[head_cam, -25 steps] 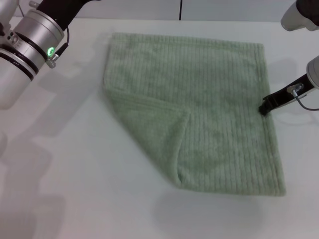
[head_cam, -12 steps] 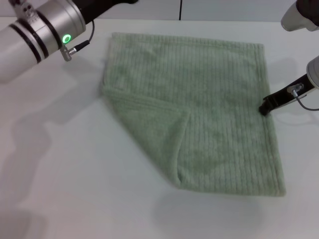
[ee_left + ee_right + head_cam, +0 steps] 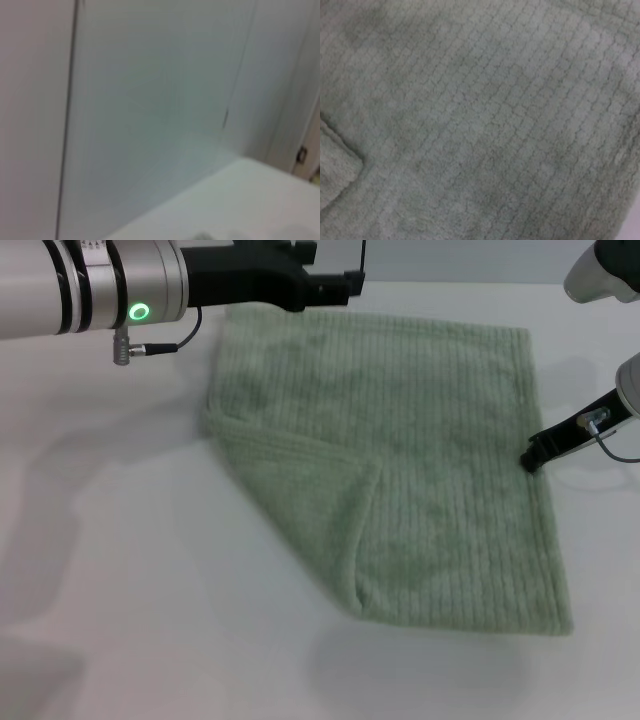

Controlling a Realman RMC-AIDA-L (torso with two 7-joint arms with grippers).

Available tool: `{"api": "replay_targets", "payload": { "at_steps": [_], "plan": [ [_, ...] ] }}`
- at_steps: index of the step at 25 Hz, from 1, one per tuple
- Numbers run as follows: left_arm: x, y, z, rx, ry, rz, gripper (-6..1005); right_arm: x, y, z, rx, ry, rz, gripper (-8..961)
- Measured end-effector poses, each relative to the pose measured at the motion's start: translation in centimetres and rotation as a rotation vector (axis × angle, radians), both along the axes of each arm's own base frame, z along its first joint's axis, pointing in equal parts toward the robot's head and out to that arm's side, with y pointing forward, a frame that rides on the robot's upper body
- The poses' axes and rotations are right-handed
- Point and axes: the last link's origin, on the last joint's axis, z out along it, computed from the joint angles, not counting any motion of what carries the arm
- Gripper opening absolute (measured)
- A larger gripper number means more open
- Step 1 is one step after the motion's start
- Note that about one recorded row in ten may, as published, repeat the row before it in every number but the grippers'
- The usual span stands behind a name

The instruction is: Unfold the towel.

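Note:
The pale green ribbed towel (image 3: 440, 440) lies flat on the white table (image 3: 120, 590). Its near-left corner is folded over into a triangular flap (image 3: 300, 500). My left gripper (image 3: 345, 282) reaches in from the left and hovers over the towel's far edge. At the towel's right edge, about halfway along, rests the tip of my right gripper (image 3: 528, 458). The right wrist view is filled with the towel (image 3: 480, 120), and a folded edge shows at one side. The left wrist view holds no towel.
White tabletop surrounds the towel on the left, front and right. A wall of pale panels (image 3: 150, 100) stands behind the table's far edge. Part of the right arm's casing (image 3: 600, 270) hangs at the top right.
My left arm has swung from the far left across toward the towel's far edge. The right gripper and the towel have stayed put.

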Motion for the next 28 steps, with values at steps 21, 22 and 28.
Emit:
{"api": "replay_targets", "payload": {
  "at_steps": [21,22,28],
  "plan": [
    [1.6,-1.9,-5.0,-0.206,0.306,-0.073,802,-0.1,0.0,0.0,-0.006,-0.004,0.004,0],
    [1.5,-2.0,-5.1,-0.210,0.312,-0.077,802,-0.1,0.0,0.0,-0.006,-0.004,0.004,0],
    [1.5,-2.7,-6.2,-0.247,0.348,-0.103,801,-0.1,0.0,0.0,-0.007,-0.006,0.006,1]
  ]
}}
